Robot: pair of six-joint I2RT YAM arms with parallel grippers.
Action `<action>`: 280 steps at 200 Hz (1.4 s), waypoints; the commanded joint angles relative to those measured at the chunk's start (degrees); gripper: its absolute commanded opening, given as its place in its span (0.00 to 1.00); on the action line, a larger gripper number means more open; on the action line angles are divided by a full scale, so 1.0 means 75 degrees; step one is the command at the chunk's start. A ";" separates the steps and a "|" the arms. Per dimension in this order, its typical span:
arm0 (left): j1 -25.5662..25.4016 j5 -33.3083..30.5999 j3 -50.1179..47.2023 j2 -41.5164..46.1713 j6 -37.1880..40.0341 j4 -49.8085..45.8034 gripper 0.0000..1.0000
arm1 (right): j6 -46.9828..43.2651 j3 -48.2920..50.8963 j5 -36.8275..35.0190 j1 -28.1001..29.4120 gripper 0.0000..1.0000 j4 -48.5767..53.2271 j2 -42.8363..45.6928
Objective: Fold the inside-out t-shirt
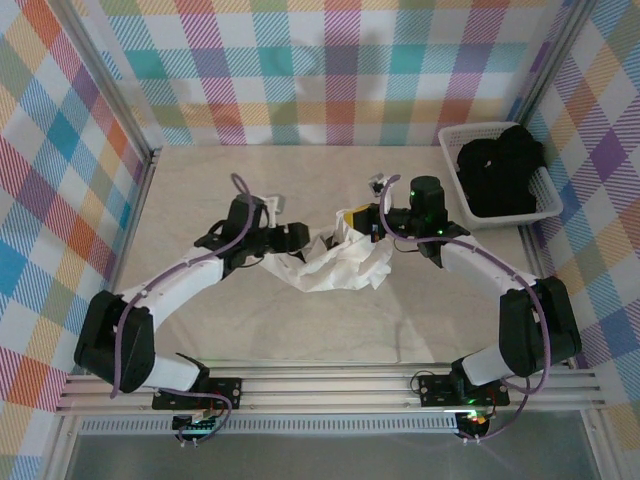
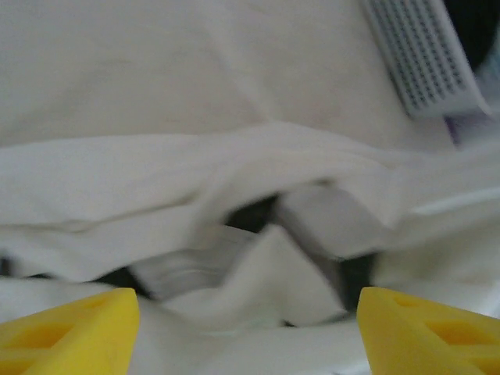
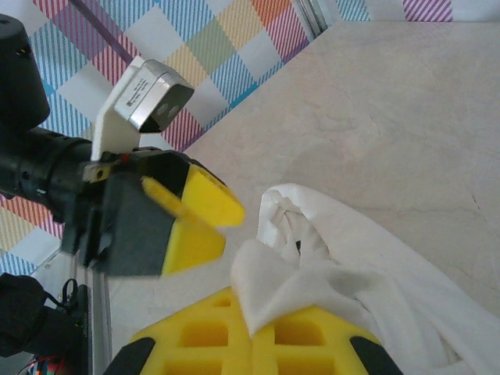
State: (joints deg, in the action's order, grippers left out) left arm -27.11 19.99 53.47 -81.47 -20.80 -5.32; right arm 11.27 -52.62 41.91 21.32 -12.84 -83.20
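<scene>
The white inside-out t-shirt (image 1: pixel 335 265) lies crumpled in a heap at the middle of the table, between the two arms. My right gripper (image 1: pixel 368 222) is at the heap's upper right corner. In the right wrist view its yellow fingers (image 3: pixel 251 332) are pressed together with a fold of the t-shirt (image 3: pixel 312 277) pinched between them. My left gripper (image 1: pixel 302 243) is at the heap's left edge. Its yellow fingertips (image 2: pixel 78 324) stand wide apart, open, with rumpled folds of the t-shirt (image 2: pixel 234 164) lying between and ahead of them. The left gripper (image 3: pixel 199 215) faces the right one closely.
A white plastic basket (image 1: pixel 452 175) holding a black garment (image 1: pixel 500 170) stands at the back right; its perforated wall (image 2: pixel 422 58) appears beyond the cloth. Checked walls enclose the pale table (image 1: pixel 300 335) on three sides. Bare table lies in front of and behind the heap.
</scene>
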 commanded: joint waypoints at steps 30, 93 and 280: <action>-0.0520 0.1133 0.1156 -0.1403 0.0667 -0.0005 0.68 | -0.0238 -0.0308 0.0233 -0.0007 0.00 -0.0028 0.0139; -0.0019 0.0367 0.1534 -0.1944 -0.0179 0.0682 0.02 | -0.0748 -0.1049 -0.0084 -0.0148 0.00 0.0762 0.0600; 0.1877 -0.2257 -0.2009 0.0306 -0.1072 0.1196 0.02 | -0.0395 0.1773 -0.2994 -0.0400 0.00 0.1724 0.2349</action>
State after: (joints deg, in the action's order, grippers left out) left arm -11.75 8.67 39.38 -83.37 -34.76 7.49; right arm 8.25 -41.63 21.21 18.70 -1.17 -67.92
